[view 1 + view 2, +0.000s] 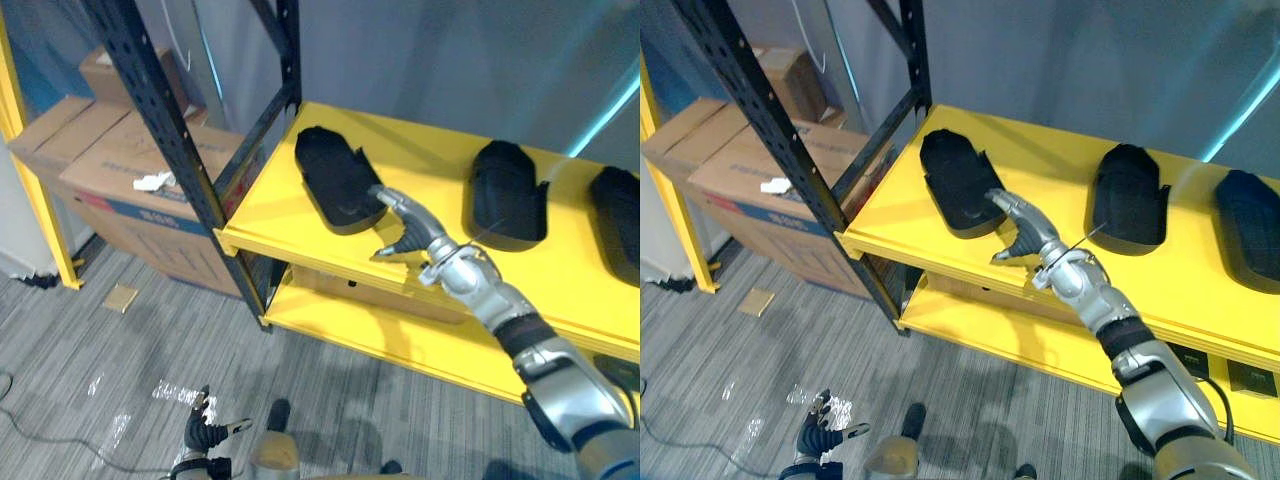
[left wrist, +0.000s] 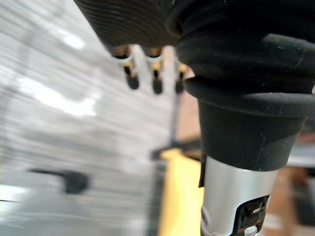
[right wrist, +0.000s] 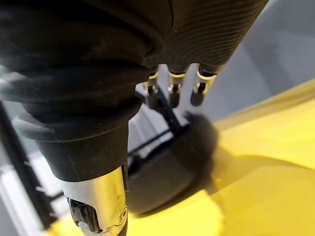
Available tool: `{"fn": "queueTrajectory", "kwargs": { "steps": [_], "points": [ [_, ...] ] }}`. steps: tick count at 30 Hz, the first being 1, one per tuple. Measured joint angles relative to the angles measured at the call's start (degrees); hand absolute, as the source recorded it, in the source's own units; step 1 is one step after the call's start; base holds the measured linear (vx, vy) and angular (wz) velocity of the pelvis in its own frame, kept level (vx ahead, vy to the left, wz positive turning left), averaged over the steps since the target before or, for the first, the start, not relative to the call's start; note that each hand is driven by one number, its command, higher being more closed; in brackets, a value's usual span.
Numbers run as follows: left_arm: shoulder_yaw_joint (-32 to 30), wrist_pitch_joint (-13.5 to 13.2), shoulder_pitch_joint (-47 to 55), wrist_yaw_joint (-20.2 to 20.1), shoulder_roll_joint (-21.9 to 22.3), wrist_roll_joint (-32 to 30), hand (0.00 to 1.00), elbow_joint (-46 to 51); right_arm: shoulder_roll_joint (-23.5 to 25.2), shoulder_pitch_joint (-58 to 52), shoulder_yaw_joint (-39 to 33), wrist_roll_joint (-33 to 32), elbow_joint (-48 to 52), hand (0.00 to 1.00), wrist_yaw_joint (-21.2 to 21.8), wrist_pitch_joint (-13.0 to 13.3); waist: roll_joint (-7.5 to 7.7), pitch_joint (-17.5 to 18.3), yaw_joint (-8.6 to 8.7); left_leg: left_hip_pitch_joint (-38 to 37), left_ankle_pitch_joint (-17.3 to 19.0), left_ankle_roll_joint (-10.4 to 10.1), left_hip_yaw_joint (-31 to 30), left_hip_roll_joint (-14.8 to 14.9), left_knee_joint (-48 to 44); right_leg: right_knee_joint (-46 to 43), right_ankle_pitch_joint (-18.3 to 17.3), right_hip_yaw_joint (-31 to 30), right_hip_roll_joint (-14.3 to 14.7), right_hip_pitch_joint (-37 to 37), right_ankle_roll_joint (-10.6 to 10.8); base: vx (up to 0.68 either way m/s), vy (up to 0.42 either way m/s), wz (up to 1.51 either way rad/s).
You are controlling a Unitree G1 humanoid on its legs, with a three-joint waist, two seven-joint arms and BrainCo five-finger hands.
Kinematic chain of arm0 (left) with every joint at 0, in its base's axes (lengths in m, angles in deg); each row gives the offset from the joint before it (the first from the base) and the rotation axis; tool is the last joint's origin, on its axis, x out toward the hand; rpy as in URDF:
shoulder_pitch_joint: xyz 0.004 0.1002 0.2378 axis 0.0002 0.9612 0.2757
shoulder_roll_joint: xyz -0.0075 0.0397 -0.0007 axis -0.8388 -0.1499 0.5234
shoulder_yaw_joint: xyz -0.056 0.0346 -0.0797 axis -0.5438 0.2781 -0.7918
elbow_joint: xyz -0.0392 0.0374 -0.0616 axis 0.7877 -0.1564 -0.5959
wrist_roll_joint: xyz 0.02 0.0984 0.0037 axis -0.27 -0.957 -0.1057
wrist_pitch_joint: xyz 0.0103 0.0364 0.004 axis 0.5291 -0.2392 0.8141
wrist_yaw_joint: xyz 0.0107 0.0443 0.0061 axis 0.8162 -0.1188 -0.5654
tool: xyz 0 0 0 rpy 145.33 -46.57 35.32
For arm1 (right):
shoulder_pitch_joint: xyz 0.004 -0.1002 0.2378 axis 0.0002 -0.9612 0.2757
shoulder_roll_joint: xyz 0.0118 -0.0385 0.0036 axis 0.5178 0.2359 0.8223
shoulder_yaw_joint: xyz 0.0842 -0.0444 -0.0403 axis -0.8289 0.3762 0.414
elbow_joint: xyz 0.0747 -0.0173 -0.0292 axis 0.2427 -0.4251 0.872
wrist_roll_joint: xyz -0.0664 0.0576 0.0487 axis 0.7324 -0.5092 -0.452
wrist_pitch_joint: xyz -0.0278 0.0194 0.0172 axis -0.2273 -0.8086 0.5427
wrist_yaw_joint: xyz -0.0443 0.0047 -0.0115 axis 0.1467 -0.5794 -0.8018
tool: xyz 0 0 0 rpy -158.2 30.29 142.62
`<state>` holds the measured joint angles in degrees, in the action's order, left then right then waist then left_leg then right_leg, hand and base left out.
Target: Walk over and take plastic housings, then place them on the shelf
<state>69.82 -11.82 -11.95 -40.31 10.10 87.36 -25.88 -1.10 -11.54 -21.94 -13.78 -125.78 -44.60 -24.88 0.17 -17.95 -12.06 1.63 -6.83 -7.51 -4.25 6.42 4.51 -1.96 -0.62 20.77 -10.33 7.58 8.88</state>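
Observation:
Three black plastic housings lie on the yellow shelf (image 1: 420, 150): one at the left (image 1: 335, 175), one in the middle (image 1: 507, 195) and one at the right edge (image 1: 620, 220). My right hand (image 1: 408, 228) reaches over the shelf's front edge. Its straight fingers are still short of the near end of the left housing and its thumb points down, so the hand is open and holds nothing. In the right wrist view that housing (image 3: 167, 167) lies just past the fingers (image 3: 172, 93). My left hand (image 1: 205, 432) hangs low over the floor, open and holding nothing, with relaxed fingers (image 2: 133, 78).
A black perforated upright (image 1: 160, 110) and diagonal brace stand at the shelf's left corner. A lower yellow shelf (image 1: 400, 340) sits beneath. Cardboard boxes (image 1: 110, 165) are stacked to the left, beside a yellow post (image 1: 30, 170). Grey carpet lies in front.

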Motion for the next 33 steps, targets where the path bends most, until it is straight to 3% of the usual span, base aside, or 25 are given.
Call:
{"fn": "queueTrajectory", "kwargs": {
  "steps": [5, 8, 10, 11, 20, 27, 33],
  "points": [
    [-0.59, 1.57, -0.93, -2.21, 0.03, 0.48, 0.00, -3.58, -2.23, 5.28, -0.53, 1.48, -2.78, 0.00, -2.70, 0.13, -0.55, -3.53, -0.37, 2.42, -1.26, -0.01, -1.53, -0.17, -0.01, -2.35, -0.65, 1.34, -0.53, -2.38, 0.13, -0.05, -0.006, 0.17],
    [-0.59, 1.54, -0.90, -2.22, 0.04, 0.40, 0.00, -5.39, -2.67, 5.55, -0.58, 3.30, -2.77, 0.00, -3.14, 1.02, -0.57, -3.70, -0.76, 2.50, -1.26, -0.01, -1.65, -0.29, -0.01, -2.58, -0.85, 1.43, -0.61, -2.47, 0.12, 0.00, -0.006, 0.02],
    [-0.54, 0.14, -0.91, -1.38, 0.10, -1.71, 0.00, -5.61, -2.78, 5.57, -0.54, 3.98, -2.76, 0.00, -3.24, 1.60, -0.66, -3.76, -1.01, 2.50, -1.25, -0.01, -1.73, -0.36, -0.01, -2.78, -1.15, 1.59, -0.54, -2.49, 0.04, 0.00, 0.000, 0.00],
    [-0.32, -1.16, -0.95, -0.95, 0.10, -2.46, 0.00, -5.63, -2.78, 5.60, -0.51, 5.03, -2.74, 1.00, -3.26, 1.73, -0.75, -3.81, -1.02, 2.48, -1.25, -0.02, -1.89, -0.31, -0.01, -3.03, -1.36, 1.80, -0.54, -2.49, -0.03, -0.03, -0.028, 0.05],
    [0.78, -2.02, -1.67, 1.69, 0.12, -4.21, 0.00, -6.54, -2.67, 9.03, 2.25, 5.69, -2.95, 1.00, -0.40, 2.15, -1.02, -5.08, -1.49, 2.51, -1.38, -0.22, -2.92, 0.03, -0.02, -4.55, -2.60, 2.74, -0.50, -2.52, -0.08, -0.02, -0.029, 0.05],
    [0.83, -1.99, -2.02, 3.11, 0.23, -4.22, 0.00, -7.53, -2.21, 9.49, 2.25, 4.43, -3.62, 1.00, 1.98, 2.07, -0.98, -5.12, -2.88, 2.43, -1.38, -0.22, -3.23, 0.01, -0.03, -5.20, -3.23, 2.96, -0.55, -2.45, -0.12, 0.00, -0.010, 0.02],
    [0.59, -2.02, -2.44, 4.34, 0.30, -4.79, 0.00, -9.22, 0.90, 10.58, 1.87, 2.82, -4.27, 1.00, 2.03, 0.52, -0.21, -6.50, -3.10, 1.93, -1.37, -0.22, -3.45, 0.18, -0.03, -6.63, -4.27, 3.05, -0.58, -2.37, -0.19, 0.00, -0.004, 0.01]
  ]
}}
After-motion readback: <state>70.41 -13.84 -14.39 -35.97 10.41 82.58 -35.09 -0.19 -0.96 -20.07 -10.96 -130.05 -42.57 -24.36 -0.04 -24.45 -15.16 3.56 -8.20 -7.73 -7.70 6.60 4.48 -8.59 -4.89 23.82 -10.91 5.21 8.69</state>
